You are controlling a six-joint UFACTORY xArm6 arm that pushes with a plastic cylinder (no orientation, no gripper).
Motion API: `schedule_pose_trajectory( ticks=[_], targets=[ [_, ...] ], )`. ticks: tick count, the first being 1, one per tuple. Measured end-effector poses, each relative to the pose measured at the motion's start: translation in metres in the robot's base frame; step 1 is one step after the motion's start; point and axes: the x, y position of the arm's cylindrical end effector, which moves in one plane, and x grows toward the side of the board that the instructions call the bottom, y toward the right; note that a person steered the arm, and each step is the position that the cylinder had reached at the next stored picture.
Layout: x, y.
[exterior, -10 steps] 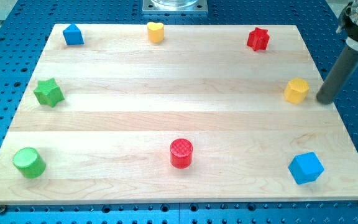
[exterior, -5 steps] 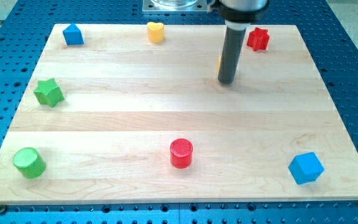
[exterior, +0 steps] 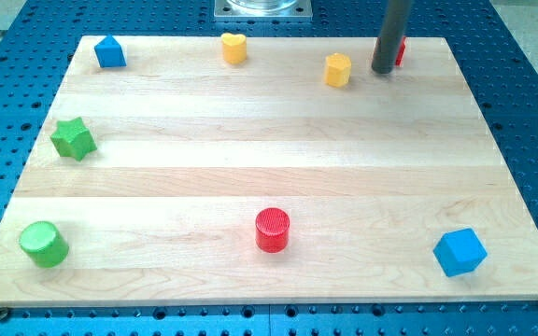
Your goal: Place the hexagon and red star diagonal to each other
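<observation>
Positioning step: yellow hexagon (exterior: 338,69) near red star (exterior: 399,52) by counter's (exterior: 250,159) top edge, towards top-right corner.
No jaws on this rig, just a rod; my tip (exterior: 382,70) sits btwn the two, covering most of the star. Hexagon looks slightly lower-left of star, so roughly diagonal already; next I'd back off w/o bumping either, then check.

Only a straight dark rod in view — entering from the frame's top edge at about one o'clock of the picture's centre, standing nearly upright with a slight lean. My tip (exterior: 382,70) down at the surface, at the rod's six o'clock end — no arm links visible above.
</observation>
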Motion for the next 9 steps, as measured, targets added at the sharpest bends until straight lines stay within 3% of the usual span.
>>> schedule_pose_trajectory(
  ticks=[2, 3, 4, 5, 8, 9],
  targets=[
    [-0.017, 0.010],
    [0.001, 0.015],
    [0.057, -0.048],
    [0.042, -0.111],
    [0.025, -0.039],
    [0.026, -0.063]
  ],
)
